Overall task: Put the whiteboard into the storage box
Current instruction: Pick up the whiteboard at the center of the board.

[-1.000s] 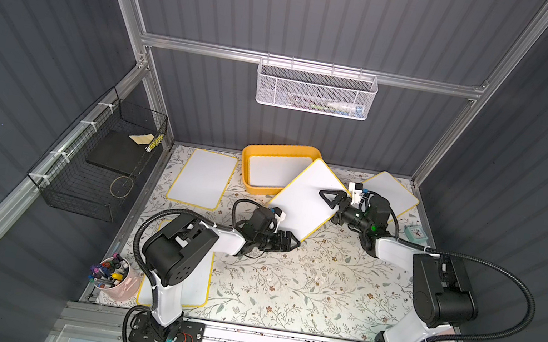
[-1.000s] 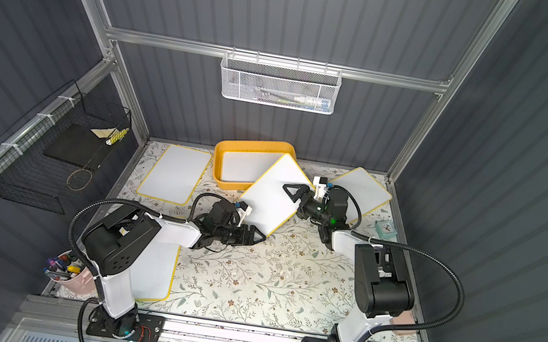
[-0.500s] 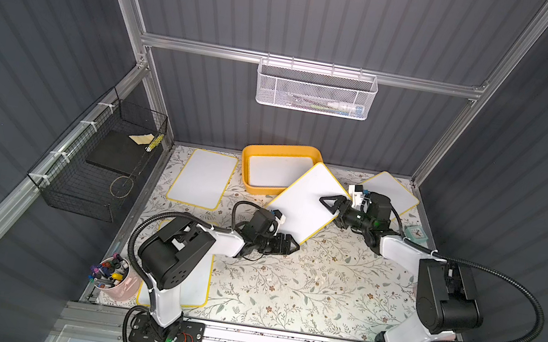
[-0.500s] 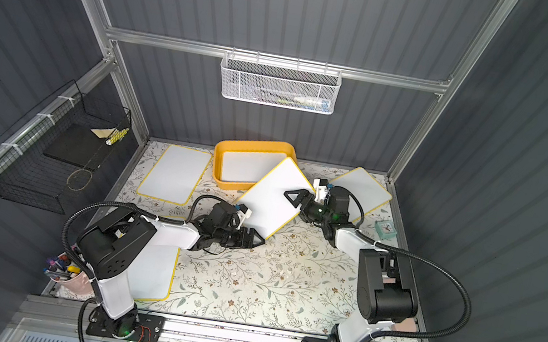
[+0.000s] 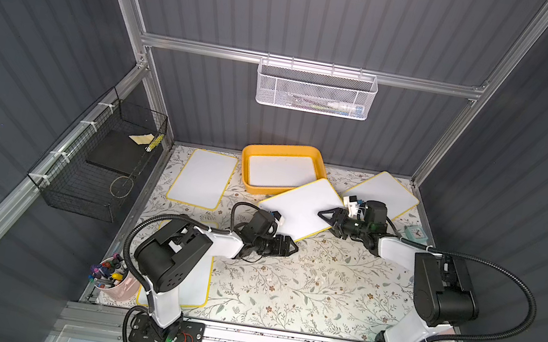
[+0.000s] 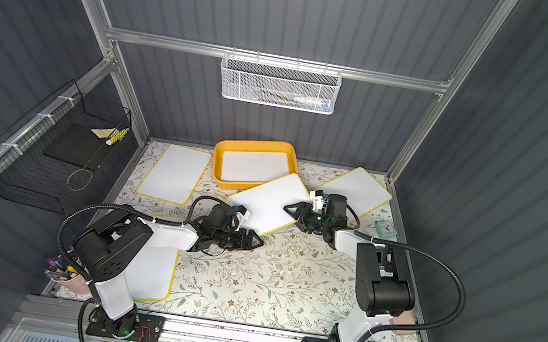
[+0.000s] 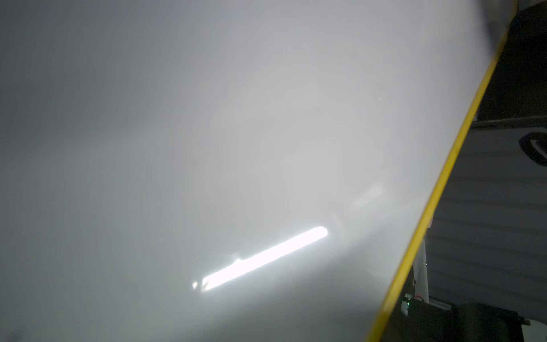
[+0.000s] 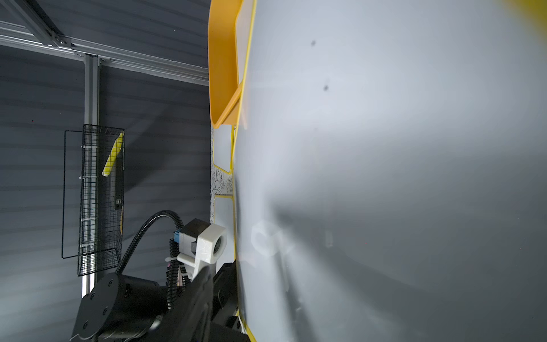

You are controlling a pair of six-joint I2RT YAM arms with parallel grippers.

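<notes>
A white whiteboard (image 5: 296,206) with a yellow rim lies tilted, its far corner resting on the front rim of the yellow-orange storage box (image 5: 247,179). It fills the left wrist view (image 7: 236,148) and most of the right wrist view (image 8: 384,177). My right gripper (image 5: 328,221) straddles its right edge, one finger over the board and one below, with a gap still between them. Low at the board's near corner my left gripper (image 5: 289,248) stands open; whether it touches the board cannot be told. Another whiteboard (image 5: 279,172) lies flat inside the box.
More whiteboards lie on the floral mat at back left (image 5: 203,179), back right (image 5: 387,194) and under the left arm (image 5: 199,280). A teal clock (image 5: 415,234) sits right, a pink marker cup (image 5: 114,282) front left. A black wire basket (image 5: 108,159) and a white mesh basket (image 5: 314,92) hang on the walls.
The right gripper's jaws have narrowed around the board's edge. The board and right gripper have shifted slightly toward the front. The left gripper has hardly moved.
</notes>
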